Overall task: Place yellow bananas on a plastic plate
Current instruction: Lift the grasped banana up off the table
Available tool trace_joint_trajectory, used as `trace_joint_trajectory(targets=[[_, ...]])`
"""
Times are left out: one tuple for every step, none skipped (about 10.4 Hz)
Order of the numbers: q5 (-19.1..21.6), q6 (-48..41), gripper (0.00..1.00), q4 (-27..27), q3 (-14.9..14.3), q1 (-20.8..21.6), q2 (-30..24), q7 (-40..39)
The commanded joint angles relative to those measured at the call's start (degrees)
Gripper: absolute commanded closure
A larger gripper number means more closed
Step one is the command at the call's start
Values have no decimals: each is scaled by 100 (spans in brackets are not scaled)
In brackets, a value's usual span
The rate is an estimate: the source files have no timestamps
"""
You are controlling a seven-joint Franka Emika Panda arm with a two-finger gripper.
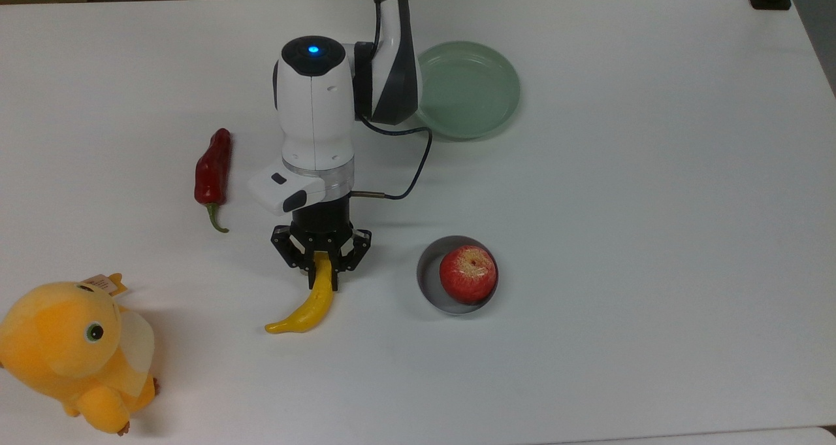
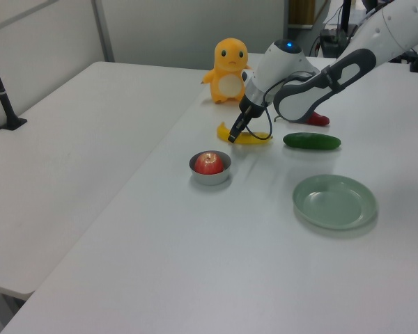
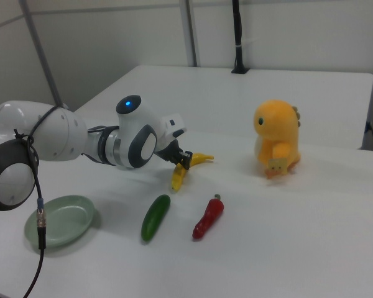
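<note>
**Closing on the banana's middle**

I am clamping my pincer (image 1: 321, 276) around the yellow banana (image 1: 307, 304), taking it around the middle, not at one end, because that part is lying right under my wrist and the slim fruit fits between my fingers there. My fingers are pressing its sides in the top view; one part of it is curving away beyond my fingertips, its far tip lying on the desk (image 1: 653, 236). Holding so near the middle, I am expecting the banana to stay about level when I lift. The plastic plate (image 1: 471, 92) is sitting empty well behind me, beside my forearm. The red pepper (image 1: 213, 169) is lying off to one side, and the apple (image 1: 467, 274) in its grey dish (image 1: 431, 278) to the other.
</note>
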Motion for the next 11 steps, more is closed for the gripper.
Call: trace_joint_trajectory(targets=[[-128, 34, 84, -30, -47, 55, -125, 151], [-119, 25, 84, -187, -47, 55, -344, 152], [-102, -115, 84, -467, -47, 37, -711, 152], [-102, -342, 84, -618, -47, 46, -958, 152], [-75, -606, 84, -680, -47, 29, -1170, 160], [-40, -1043, 84, -690, -47, 11, -1407, 160], [-40, -1578, 84, -698, -38, 37, -1653, 169], [-31, -2036, 84, -707, -21, 37, -1881, 178], [-23, -2458, 84, -707, 6, 55, -2101, 178], [-22, -2959, 84, -725, 84, 81, -2286, 178], [-22, -3338, 84, -795, 224, 125, -2523, 352]])
